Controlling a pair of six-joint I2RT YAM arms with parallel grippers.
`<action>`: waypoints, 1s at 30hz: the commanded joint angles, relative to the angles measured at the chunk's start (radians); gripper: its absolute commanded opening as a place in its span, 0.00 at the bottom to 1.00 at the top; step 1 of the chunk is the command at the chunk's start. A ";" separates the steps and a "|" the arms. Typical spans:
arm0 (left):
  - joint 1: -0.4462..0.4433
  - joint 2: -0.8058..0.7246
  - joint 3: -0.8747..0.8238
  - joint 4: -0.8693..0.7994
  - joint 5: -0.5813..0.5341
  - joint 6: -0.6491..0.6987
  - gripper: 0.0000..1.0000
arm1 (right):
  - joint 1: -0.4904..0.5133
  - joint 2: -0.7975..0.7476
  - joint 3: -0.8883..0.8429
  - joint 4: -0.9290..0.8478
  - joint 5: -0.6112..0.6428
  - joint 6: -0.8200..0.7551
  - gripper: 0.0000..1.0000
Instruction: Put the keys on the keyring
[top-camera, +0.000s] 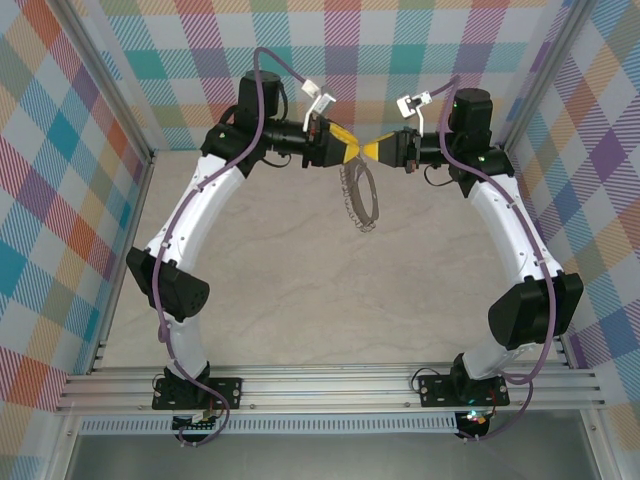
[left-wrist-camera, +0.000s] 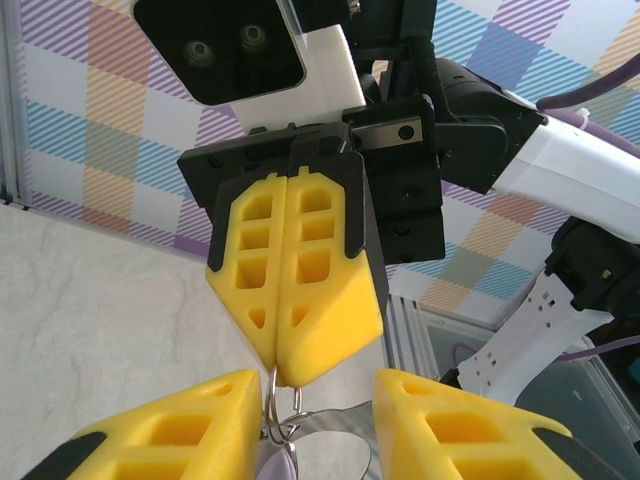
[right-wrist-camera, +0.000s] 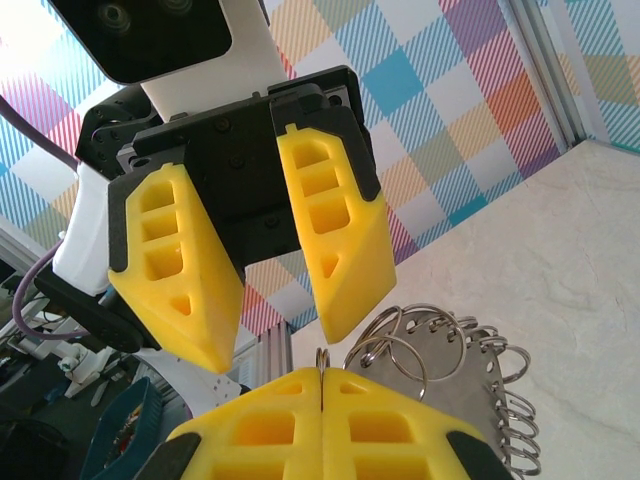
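Note:
High over the far middle of the table my two grippers meet tip to tip. My right gripper (top-camera: 373, 150) (right-wrist-camera: 322, 372) is shut on a small wire loop (right-wrist-camera: 322, 356) (left-wrist-camera: 272, 400). From that spot the keyring (top-camera: 362, 200) (right-wrist-camera: 470, 390), a grey holed hoop fringed with silvery loops, hangs down in the air. My left gripper (top-camera: 351, 150) (left-wrist-camera: 318, 400) is open, its yellow fingers (left-wrist-camera: 170, 430) standing either side of the right gripper's tips (left-wrist-camera: 283, 375). A lilac key head (left-wrist-camera: 278, 465) shows low between the left fingers, beside the pinched loop; its shaft is hidden.
The pale table top (top-camera: 320, 290) lies well below both grippers. Checked walls (top-camera: 60, 180) close in the left, back and right. An aluminium rail (top-camera: 330, 385) with both arm bases runs along the near edge.

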 joint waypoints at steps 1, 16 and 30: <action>-0.012 0.011 0.027 -0.020 0.030 0.026 0.35 | 0.005 0.006 0.019 0.055 -0.033 0.003 0.00; -0.035 0.034 0.036 -0.032 0.035 0.033 0.26 | 0.005 0.007 0.013 0.080 -0.029 0.021 0.00; -0.048 0.050 0.061 0.038 -0.005 -0.014 0.00 | 0.001 -0.035 -0.029 0.090 0.026 0.033 0.28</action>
